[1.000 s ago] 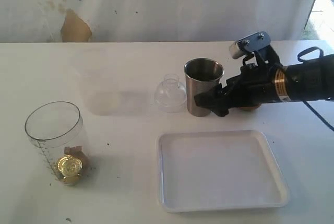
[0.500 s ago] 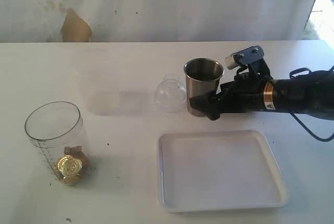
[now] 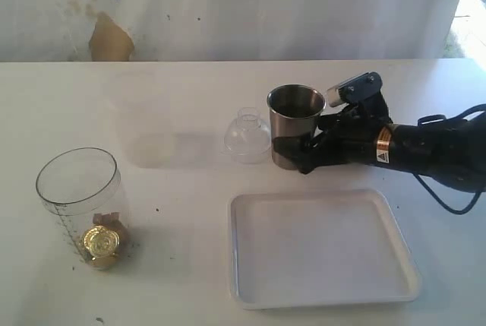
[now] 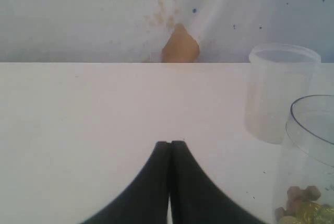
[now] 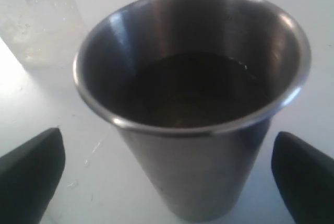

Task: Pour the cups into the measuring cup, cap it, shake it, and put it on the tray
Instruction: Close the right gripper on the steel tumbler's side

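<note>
Steel tumbler [image 3: 296, 127] sits untouched between the spread fingers of the right tool [image 5: 167, 177]; the left tool [image 4: 170, 151] is closed, empty.

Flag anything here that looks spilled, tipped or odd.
Nothing is spilled or tipped. The steel tumbler stands upright between the open jaws of the right gripper, and the measuring cup stands upright with gold pieces in its bottom. Only a brown torn-looking patch on the backdrop stands out.
</note>
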You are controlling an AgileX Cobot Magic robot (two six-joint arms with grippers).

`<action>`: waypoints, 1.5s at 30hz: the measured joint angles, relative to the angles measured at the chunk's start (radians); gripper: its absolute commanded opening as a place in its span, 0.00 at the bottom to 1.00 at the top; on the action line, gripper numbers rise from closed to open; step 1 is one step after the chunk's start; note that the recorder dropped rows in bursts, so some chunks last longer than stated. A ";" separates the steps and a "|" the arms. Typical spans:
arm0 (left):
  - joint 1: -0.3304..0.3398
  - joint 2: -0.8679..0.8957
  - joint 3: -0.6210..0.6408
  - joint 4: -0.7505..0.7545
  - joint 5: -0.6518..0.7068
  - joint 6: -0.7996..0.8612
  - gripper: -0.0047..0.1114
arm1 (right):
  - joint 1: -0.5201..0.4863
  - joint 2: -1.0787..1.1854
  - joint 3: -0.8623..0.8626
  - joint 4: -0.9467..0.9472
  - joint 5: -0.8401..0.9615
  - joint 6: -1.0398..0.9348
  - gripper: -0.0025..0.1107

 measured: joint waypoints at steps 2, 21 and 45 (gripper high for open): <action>0.000 0.000 0.000 0.000 0.000 0.000 0.04 | 0.000 0.018 0.000 0.010 -0.023 -0.036 0.95; 0.000 0.000 0.000 0.000 0.000 0.000 0.04 | 0.000 0.115 -0.003 0.163 -0.208 -0.238 0.95; 0.000 0.000 0.000 0.000 0.000 0.000 0.04 | 0.052 0.132 -0.080 0.192 -0.113 -0.259 0.95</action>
